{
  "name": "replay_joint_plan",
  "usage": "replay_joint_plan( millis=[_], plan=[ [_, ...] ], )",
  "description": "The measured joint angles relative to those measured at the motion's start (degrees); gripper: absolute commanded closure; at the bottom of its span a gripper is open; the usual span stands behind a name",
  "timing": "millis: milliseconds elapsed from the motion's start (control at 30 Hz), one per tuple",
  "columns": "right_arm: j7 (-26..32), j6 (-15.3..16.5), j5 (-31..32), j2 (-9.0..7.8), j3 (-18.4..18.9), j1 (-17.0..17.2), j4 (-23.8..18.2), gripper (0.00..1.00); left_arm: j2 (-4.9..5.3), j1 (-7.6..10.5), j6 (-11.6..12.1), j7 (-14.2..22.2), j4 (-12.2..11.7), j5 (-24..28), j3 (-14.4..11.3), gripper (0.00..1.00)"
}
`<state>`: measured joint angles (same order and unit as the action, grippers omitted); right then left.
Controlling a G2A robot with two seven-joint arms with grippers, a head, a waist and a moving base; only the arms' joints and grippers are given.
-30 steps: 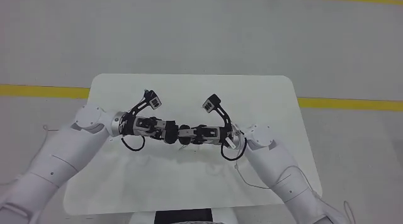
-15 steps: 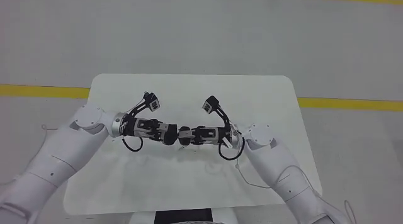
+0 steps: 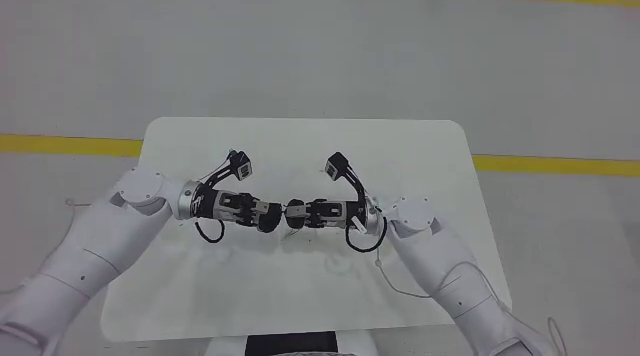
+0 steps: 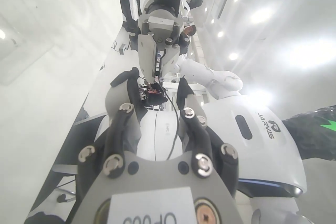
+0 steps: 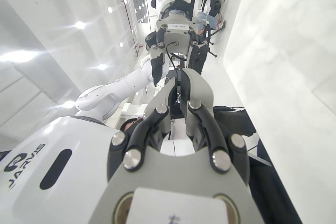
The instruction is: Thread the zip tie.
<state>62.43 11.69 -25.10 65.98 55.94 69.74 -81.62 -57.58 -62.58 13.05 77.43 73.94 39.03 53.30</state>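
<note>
Both arms are up off the bench point(image 3: 420, 156), meeting tip to tip over its middle. My read: held in the air so the strap can be fed straight in with nothing fouling it.

Right gripper point(image 3: 298, 212): jaws pinched narrow, almost no gap in its own wrist view point(image 5: 181, 75). They appear to clamp 1 end of the zip tie point(image 4: 176, 133), a thin black strand. A tight pinch makes sense, as it keeps the strand stiff and aimed.

Left gripper point(image 3: 278, 216): jaws moderately open, the 2 black pads point(image 4: 131, 83) well apart and straddling the right gripper's tips. The zip tie runs from those tips, between the pads, toward the left palm. There's a dark lump between the pads; I can't tell whether it's the tie's head or background. The left pads touch nothing I can confirm.

Threading looks unfinished.
</note>
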Motion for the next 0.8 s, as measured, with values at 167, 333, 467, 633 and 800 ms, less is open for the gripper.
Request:
replay_joint_plan(
  millis=[167, 333, 467, 633, 800],
  plan=[
    [0.1, -0.3, 0.3, -0.03, -0.1, -0.1, 0.3, 1.0, 0.14, 0.0, 0.0, 0.0, -0.3, 0.0, 0.1, 0.82],
    [0.2, -0.4, 0.3, 0.0, -0.3, -0.3, 0.6, 1.0, 0.24, 0.05, -0.2, 0.0, -0.3, -0.2, 0.1, 0.83],
    [0.8, -0.4, 0.3, 0.04, -0.7, -0.6, 0.8, 1.0, 0.25, 0.25, -0.5, -0.1, -0.2, -0.3, -0.2, 0.84],
    [1.1, -0.3, 0.3, 0.15, -1.2, -1.0, 1.0, 1.0, 0.18, 0.56, -0.6, -0.1, -0.4, -0.5, -0.7, 0.85],
    [1.3, -0.4, 0.3, 0.28, -1.7, -1.4, 1.3, 1.0, 0.09, 0.93, -0.7, -0.1, -0.7, -0.5, -1.1, 0.86]
  ],
)
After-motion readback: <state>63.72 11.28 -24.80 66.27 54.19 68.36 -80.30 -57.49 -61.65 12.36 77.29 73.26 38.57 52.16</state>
